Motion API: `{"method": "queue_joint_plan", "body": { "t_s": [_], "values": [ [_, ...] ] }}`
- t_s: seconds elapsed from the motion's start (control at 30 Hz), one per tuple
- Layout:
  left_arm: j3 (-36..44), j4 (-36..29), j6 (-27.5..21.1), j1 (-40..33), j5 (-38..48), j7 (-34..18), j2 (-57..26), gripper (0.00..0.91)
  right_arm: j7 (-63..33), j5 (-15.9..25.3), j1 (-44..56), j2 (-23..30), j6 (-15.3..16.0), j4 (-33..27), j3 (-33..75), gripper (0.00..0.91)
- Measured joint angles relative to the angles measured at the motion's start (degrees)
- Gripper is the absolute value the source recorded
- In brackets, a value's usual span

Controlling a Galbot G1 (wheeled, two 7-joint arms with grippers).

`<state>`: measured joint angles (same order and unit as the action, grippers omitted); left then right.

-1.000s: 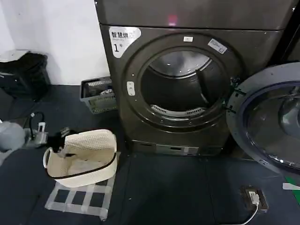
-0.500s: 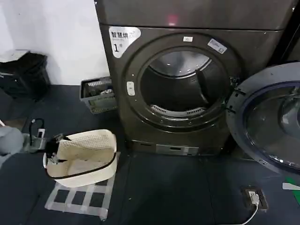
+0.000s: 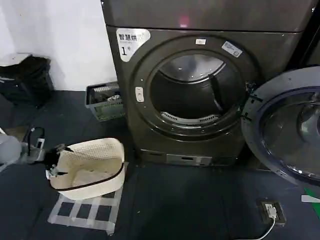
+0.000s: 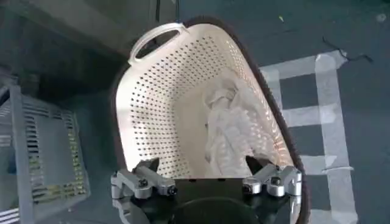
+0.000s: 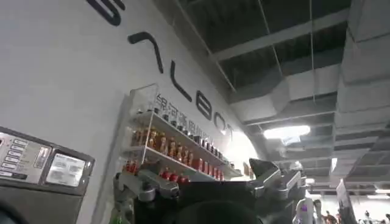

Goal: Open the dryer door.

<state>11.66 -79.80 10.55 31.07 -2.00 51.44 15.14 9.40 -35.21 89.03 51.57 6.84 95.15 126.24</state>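
The left gripper (image 4: 206, 176) has moved left to the basket (image 3: 95, 162) rim, jaws spread; dryer door (image 3: 287, 127) hangs open.

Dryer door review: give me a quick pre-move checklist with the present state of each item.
1. Dryer door swung open to the right of the opening: ok.
2. Dryer drum mouth unobstructed, nothing hanging out: ok.
3. Left gripper open, holding nothing, above the white laundry basket: ok.
4. Basket holds white cloth, standing on the taped floor marks: ok.
5. Right gripper open and empty, pointing up toward wall and ceiling; its position relative to the door: cannot tell.
6. Cable and floor socket near the door's swing: cannot tell if clear.
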Motion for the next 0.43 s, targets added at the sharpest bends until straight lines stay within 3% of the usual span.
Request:
{"method": "queue_joint_plan", "body": {
  "t_s": [0.43],
  "values": [
    [-0.08, 0.58, 0.76, -0.36, -1.6, -0.04, -0.17, 0.907, 0.07, -0.01, 0.02, 0.14, -0.11, 0.23, -0.19, 0.907]
  ]
}}
